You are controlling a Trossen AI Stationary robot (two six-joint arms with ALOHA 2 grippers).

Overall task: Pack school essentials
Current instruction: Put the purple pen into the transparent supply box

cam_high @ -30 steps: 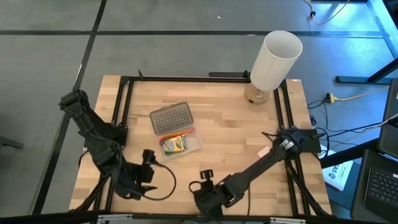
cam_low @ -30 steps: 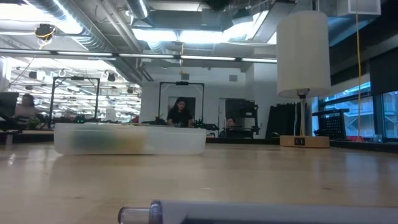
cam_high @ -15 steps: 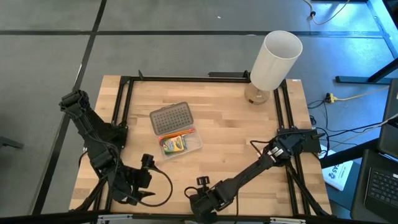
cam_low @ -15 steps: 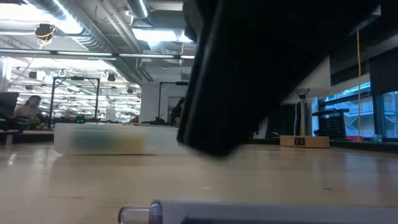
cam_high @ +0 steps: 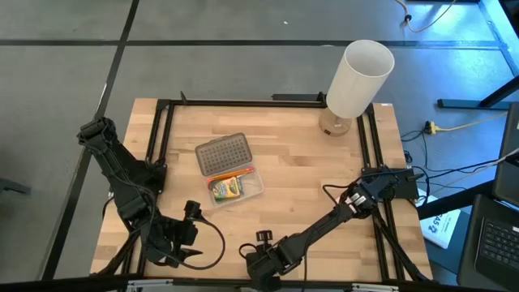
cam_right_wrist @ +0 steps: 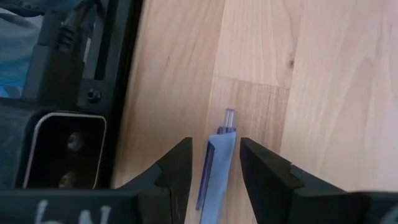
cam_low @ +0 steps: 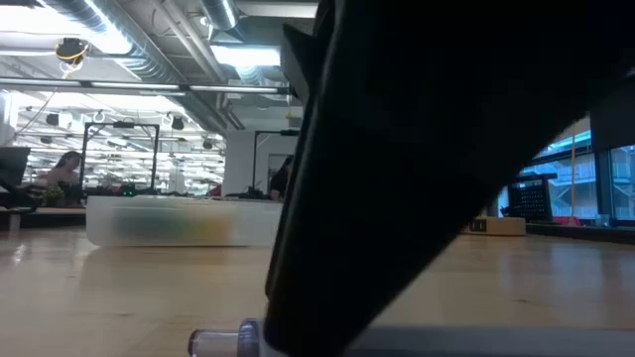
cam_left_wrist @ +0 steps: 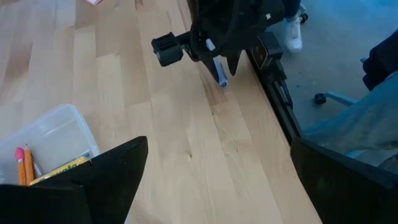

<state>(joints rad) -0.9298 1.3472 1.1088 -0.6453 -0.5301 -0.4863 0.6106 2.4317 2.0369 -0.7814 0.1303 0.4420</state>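
Now my right gripper (cam_right_wrist: 214,163) straddles the slim grey-blue pen (cam_right_wrist: 213,168) on the counter (cam_high: 300,174), jaws part-open, not yet gripping; next, close and lift. Left jaws wide.

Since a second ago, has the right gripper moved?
Yes. The right gripper came down at the table's near edge, closer to the pen.

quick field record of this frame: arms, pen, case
right gripper: at the table's near edge, fingers either side of the slim grey pen, not clamped
pen: flat on the table beside the black frame rail
left gripper: open, waiting at the near left
clear case: mid-table, holds crayon box and orange pencils; lid beside it
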